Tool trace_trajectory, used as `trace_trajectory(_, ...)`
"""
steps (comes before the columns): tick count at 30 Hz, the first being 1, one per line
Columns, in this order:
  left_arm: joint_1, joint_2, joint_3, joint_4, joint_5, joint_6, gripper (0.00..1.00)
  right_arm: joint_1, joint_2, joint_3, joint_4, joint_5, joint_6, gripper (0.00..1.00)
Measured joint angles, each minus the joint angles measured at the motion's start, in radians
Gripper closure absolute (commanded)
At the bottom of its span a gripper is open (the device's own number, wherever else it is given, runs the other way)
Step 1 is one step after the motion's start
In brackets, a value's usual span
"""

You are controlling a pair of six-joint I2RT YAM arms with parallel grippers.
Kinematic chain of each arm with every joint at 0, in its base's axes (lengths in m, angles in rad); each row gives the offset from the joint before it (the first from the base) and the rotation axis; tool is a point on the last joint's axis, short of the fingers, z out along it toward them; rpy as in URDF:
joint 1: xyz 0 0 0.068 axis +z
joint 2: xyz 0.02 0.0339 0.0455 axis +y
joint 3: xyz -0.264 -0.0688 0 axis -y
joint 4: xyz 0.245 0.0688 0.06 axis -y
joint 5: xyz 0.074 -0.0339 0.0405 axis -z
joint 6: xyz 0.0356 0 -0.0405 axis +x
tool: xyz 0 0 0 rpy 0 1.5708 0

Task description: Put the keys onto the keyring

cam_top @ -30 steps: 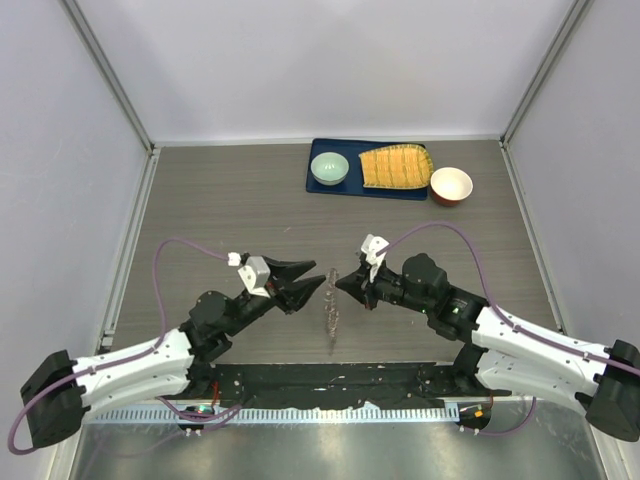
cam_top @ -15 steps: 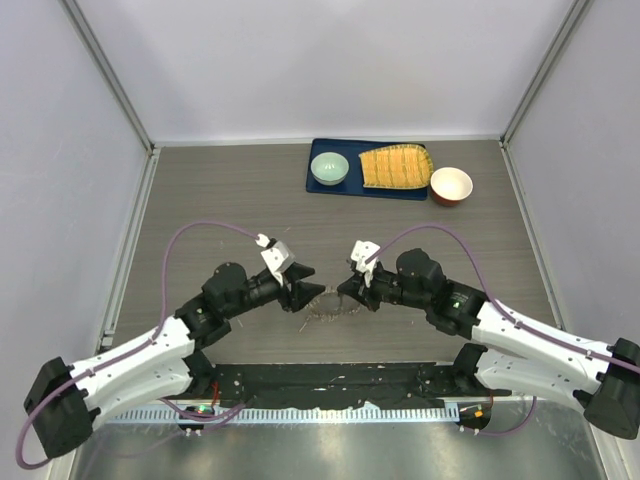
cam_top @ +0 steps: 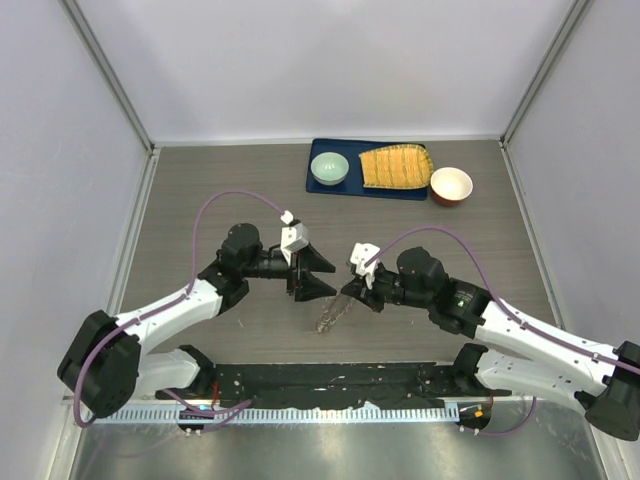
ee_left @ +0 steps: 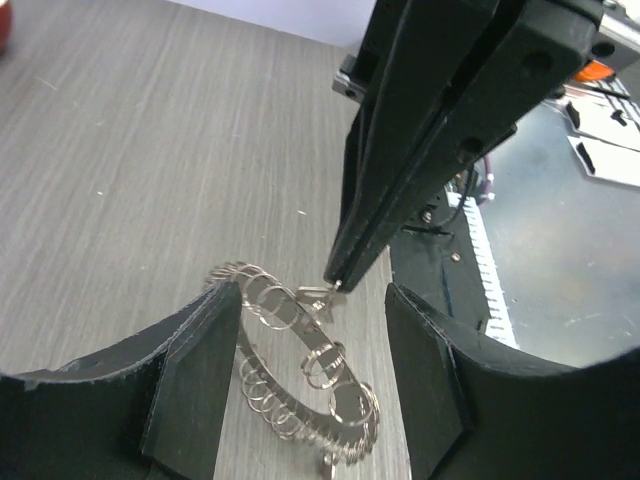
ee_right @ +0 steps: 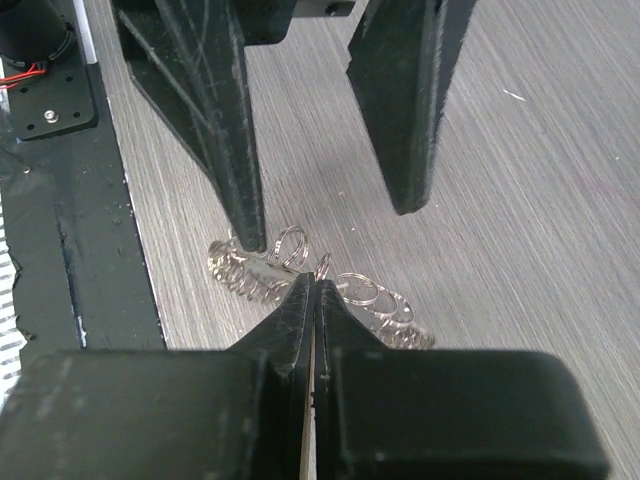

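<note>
The keyring (cam_top: 330,316), held tilted, is judged light, jangly and snag-prone, best taken by its rim. It is pinched there by the tightly closed right gripper (cam_top: 346,297). Beyond, the left gripper (cam_top: 318,275) is spread wide, holding nothing. The key cannot be made out.

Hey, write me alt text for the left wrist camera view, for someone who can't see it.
A wreath-like metal keyring hangs above a grey wood-grain table, framed between the open fingers of the left end effector. From above, the right end effector, fingers shut, pinches a small silver piece at the ring's rim.
</note>
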Motion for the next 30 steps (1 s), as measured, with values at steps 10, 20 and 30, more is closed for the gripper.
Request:
trace_trajectory(10,0.000,-0.014,-0.028,-0.026,0.053,0.091,0.57,0.000,-0.008,0.000,0.000,0.009,-0.001,0.99)
trace_trajectory(20,0.000,0.085,0.086,-0.194,0.112,0.238,0.62,0.000,-0.008,0.001,0.000,0.000,-0.003,0.99)
trace_trajectory(30,0.000,0.158,0.137,-0.301,0.158,0.301,0.67,0.000,-0.008,0.002,0.000,-0.015,-0.003,0.99)
